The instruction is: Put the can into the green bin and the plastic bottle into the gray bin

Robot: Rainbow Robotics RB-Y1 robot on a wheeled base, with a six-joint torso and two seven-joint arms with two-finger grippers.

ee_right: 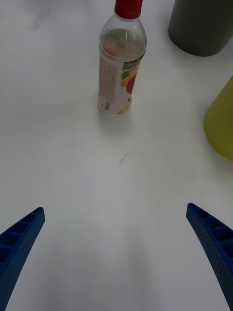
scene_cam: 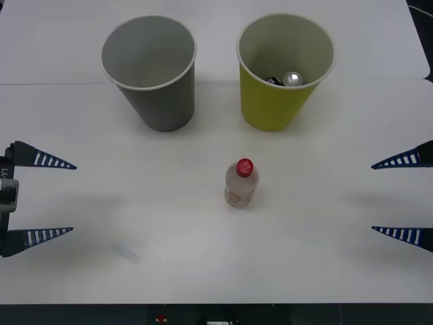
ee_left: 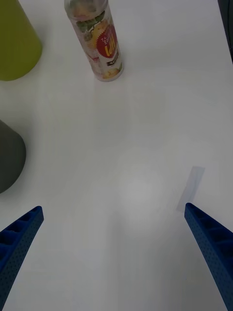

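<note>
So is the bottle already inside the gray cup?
No, the bottle stands upright on the table, in front of the gray cup, which looks empty.

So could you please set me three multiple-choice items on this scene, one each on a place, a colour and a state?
1. Where is the can?
A. In the green bin
B. In the gray bin
C. On the table

2. What colour is the bottle cap?
A. Blue
B. Red
C. White

3. How is the bottle?
A. Lying down
B. Held by the left tool
C. Upright, untouched

Answers:
1 A: its silver top shows inside the green bin.
2 B: the cap is red.
3 C: it stands free between the open left tool and open right tool.
</note>
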